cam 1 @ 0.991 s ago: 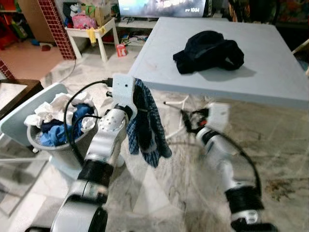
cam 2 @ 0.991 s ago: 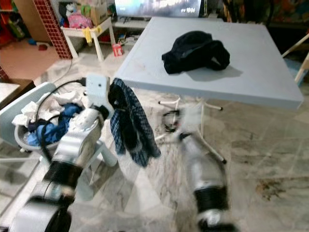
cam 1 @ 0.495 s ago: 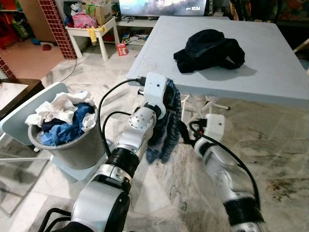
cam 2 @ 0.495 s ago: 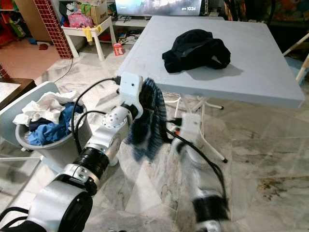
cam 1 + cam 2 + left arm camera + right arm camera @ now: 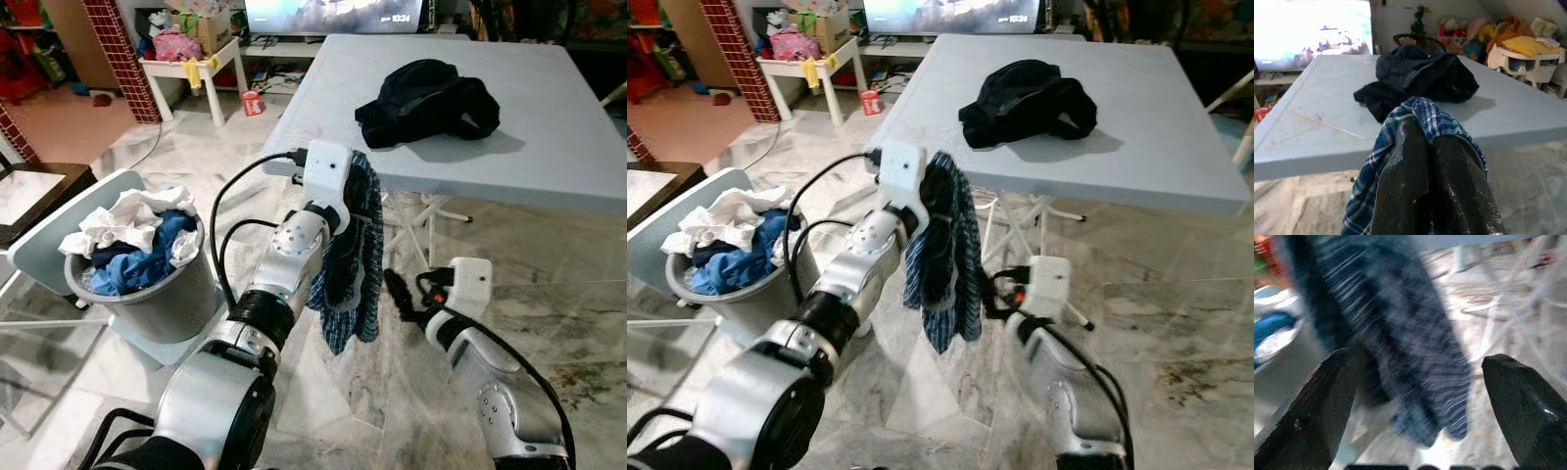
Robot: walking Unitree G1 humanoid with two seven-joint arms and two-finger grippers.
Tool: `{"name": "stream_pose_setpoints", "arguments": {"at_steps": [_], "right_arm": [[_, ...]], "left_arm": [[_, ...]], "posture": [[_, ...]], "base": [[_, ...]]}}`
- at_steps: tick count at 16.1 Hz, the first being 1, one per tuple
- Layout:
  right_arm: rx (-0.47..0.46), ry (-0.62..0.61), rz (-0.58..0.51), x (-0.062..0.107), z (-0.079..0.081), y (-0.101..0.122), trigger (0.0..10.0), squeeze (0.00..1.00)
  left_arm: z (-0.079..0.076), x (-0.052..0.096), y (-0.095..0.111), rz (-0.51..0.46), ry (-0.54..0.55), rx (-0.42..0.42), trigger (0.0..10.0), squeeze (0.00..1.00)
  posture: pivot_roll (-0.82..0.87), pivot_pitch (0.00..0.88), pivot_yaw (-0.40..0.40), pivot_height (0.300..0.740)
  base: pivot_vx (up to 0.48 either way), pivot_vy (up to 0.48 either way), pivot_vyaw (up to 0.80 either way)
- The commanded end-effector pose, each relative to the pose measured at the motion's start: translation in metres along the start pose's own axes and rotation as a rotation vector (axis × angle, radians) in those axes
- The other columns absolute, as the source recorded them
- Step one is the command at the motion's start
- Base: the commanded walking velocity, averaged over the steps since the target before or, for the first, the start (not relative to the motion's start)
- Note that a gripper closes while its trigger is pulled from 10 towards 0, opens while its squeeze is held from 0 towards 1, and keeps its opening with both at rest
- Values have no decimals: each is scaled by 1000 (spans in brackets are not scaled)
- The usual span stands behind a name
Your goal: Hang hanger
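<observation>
We see our left gripper (image 5: 1430, 147) clamped on a blue-and-white checked cloth garment (image 5: 351, 257), which hangs just in front of the near edge of the pale blue square table (image 5: 549, 147). Our right gripper (image 5: 1415, 396) spreads wide, low beside that hanging garment, below the table edge.

Left gripper (image 5: 1430, 142) level, jaws clamped; right gripper (image 5: 1415, 396) jaws spread.

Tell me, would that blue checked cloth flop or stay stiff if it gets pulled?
Probably floppy: the blue checked cloth hangs in limp folds from the left tool, pinched shut on it. It likely swings easily. It looks light, since one pinch carries it.
</observation>
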State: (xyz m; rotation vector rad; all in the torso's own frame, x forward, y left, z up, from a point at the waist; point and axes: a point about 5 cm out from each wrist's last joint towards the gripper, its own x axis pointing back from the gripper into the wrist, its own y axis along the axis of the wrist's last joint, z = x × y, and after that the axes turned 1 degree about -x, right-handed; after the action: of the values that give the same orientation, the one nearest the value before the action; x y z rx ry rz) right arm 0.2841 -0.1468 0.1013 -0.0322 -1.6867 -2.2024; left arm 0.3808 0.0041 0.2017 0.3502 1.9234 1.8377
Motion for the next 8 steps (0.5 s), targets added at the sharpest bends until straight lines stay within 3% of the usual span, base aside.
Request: {"name": "stream_pose_setpoints", "arguments": {"at_steps": [1,3,8], "right_arm": [[-12,55,45,3,8,-4,10000,0],[-13,65,67,4,8,-6,10000,0],[-21,188,145,8,29,-13,10000,0]], "left_arm": [[-46,-10,14,-45,-102,56,10000,0],[-52,-7,15,-69,-126,58,10000,0],[-47,14,12,-108,-114,124,10000,0]], "posture": [[-94,73,95,740],[-94,75,95,740],[-86,84,91,740]], "base": [[0,0,0],[0,0,0],[0,0,0]]}}
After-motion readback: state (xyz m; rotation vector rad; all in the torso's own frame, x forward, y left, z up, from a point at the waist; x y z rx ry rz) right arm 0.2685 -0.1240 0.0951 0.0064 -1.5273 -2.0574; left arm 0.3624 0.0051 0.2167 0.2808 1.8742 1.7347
